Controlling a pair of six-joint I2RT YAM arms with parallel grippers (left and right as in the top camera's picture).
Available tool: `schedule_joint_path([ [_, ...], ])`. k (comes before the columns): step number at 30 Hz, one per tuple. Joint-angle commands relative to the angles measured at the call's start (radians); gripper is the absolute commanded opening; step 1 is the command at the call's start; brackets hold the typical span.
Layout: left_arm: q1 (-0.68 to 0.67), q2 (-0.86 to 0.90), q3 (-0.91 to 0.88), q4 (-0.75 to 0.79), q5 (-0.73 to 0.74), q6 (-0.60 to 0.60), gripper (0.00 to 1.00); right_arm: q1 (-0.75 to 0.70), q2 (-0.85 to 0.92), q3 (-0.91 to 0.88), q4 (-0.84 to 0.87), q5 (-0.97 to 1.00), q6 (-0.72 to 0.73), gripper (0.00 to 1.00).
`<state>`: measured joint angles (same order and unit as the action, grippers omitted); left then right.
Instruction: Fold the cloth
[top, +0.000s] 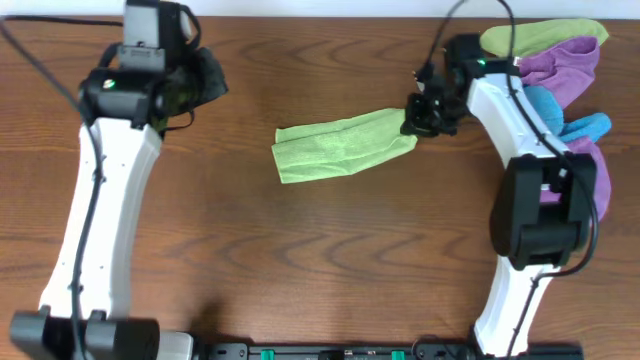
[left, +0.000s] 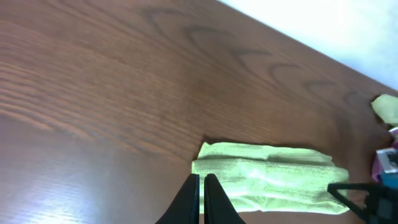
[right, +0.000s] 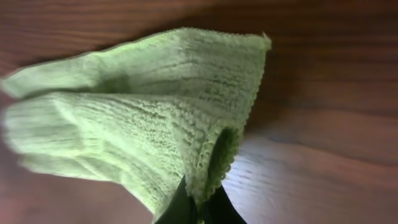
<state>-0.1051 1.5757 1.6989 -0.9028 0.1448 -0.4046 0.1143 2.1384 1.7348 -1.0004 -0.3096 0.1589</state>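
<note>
Table (top: 320, 250) of dark wood fills the overhead view. Green cloth (top: 340, 147) lies on it at frame centre, folded into a long strip, its right end pinched by the right pincer (top: 420, 125). Only the right wrist view shows the ribbed weave and the layers gathered between the fingers. Only the overhead view shows the whole pile of purple, blue and green cloths (top: 565, 65) at upper right. The left pincer (left: 202, 190), pressed together on nothing, hangs at upper left, well apart from the strip.
</note>
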Motion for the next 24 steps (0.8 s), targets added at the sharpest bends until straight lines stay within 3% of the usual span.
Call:
schedule_joint_path([
  [1,0.004,-0.08,0.006,-0.014,-0.014,0.029,0.06,0.069,0.005,0.07,-0.052,0.325,0.034,0.01],
  [11,0.004,-0.249,0.006,-0.065,-0.013,0.046,0.06,0.291,0.005,0.129,-0.108,0.626,0.035,0.01],
  [24,0.004,-0.478,0.006,-0.141,-0.014,0.069,0.06,0.502,0.035,0.129,-0.024,0.731,-0.019,0.01],
])
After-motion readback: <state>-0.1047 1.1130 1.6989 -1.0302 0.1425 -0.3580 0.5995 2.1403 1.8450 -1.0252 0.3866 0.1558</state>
